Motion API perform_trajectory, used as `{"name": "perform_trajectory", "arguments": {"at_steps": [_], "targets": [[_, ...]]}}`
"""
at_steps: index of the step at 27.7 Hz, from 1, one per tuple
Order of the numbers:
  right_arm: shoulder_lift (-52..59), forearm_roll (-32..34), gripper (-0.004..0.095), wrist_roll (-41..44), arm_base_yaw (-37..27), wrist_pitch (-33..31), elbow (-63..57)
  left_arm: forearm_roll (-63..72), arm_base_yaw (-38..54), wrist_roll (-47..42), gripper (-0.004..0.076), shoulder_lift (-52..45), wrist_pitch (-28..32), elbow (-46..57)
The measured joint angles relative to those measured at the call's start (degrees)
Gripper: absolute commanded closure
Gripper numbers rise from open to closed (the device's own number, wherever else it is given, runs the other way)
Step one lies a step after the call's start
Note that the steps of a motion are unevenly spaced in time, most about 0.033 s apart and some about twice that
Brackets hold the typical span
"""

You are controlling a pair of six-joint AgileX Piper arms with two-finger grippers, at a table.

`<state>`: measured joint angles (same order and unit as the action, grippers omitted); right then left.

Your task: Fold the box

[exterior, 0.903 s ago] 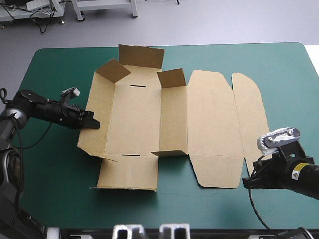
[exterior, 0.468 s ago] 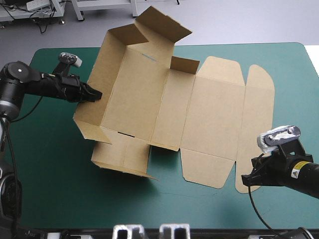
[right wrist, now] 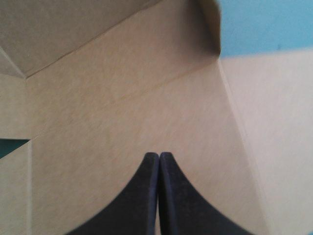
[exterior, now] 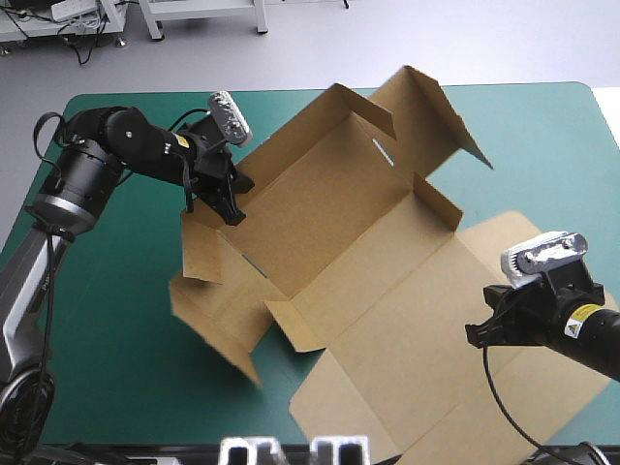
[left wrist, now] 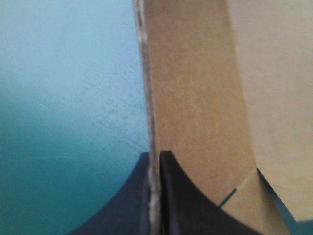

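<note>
The brown box [exterior: 339,223] is a cut sheet, partly raised and turned at an angle across the teal-green cover. My left gripper [exterior: 231,205] is shut on the box's side wall near the far left; in the left wrist view the board edge [left wrist: 151,98] runs between the black fingers of that gripper [left wrist: 155,164]. The lid panel [exterior: 417,387] lies flat toward the front edge. My right gripper [exterior: 477,334] is shut at the right, over the lid. Seen from the right wrist, that gripper [right wrist: 159,157] has brown board [right wrist: 122,98] ahead of it and nothing between its fingers.
Bare teal-green cover [exterior: 107,329] shows at the front left and also at the far right [exterior: 542,145]. The box's end flaps [exterior: 426,107] stand up near the far edge. The lid's corner reaches the table's front edge.
My left gripper has moved right and toward the far edge, lifting and swinging the box round. The lid has slid under the right gripper, which has stayed put.
</note>
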<state>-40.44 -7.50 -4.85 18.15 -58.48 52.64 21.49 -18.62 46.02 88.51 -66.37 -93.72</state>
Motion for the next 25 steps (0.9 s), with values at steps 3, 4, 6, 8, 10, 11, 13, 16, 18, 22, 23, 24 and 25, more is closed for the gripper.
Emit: {"name": "perform_trajectory", "arguments": {"at_steps": [3,4,6,8,10,11,13,16,18,22,23,24,25], "targets": [[0.0,0.0,0.0928,-0.06,0.0,2.25,0.0,-2.79,-2.99,-0.19,0.0734,0.0,3.15,0.0],[0.0,-0.06,0.0928,-0.1,0.0,2.98,0.0,-3.46,-3.66,-0.17,0.0734,0.0,4.17,0.0],[0.0,-0.06,0.0928,-0.1,0.0,4.27,0.0,-5.29,-5.28,-0.17,0.0734,0.0,6.11,0.0],[0.0,-0.06,0.0928,-0.1,0.0,5.28,0.0,-7.38,-6.67,-0.17,0.0734,0.0,7.55,0.0],[0.0,-0.06,0.0928,-0.1,0.0,6.94,0.0,-10.21,-8.17,-0.42,0.0734,0.0,9.26,0.0],[0.0,-0.06,0.0928,-0.1,0.0,7.61,0.0,-11.46,-8.76,-0.47,0.0734,0.0,10.35,0.0],[-0.43,-0.06,0.0928,0.35,0.0,8.64,0.49,-14.58,-10.15,-0.47,0.0734,0.0,12.73,0.0],[-2.51,-0.06,0.0928,1.13,0.0,8.89,2.6,-17.94,-11.42,-0.41,0.0734,0.0,15.73,0.0],[-4.43,-0.19,0.0928,1.32,0.0,8.89,4.51,-18.5,-11.85,-0.23,0.0734,0.0,16.77,0.0],[-8.81,-0.31,0.0928,1.44,0.0,8.47,9.75,-18.61,-11.95,0.1,0.0734,0.0,15.54,0.0],[-9.63,-0.31,0.0928,1.44,0.0,8.47,10.96,-18.68,-11.95,0.1,0.0734,0.0,15.22,0.0],[-11.3,-0.31,0.0928,1.44,0.0,8.41,13.4,-18.53,-11.95,0.66,0.0734,0.0,14.74,0.0],[-12.22,-0.32,0.0928,1.44,0.0,8.35,14.85,-18.04,-11.95,1.73,0.0734,-0.05,14.49,0.0]]}}
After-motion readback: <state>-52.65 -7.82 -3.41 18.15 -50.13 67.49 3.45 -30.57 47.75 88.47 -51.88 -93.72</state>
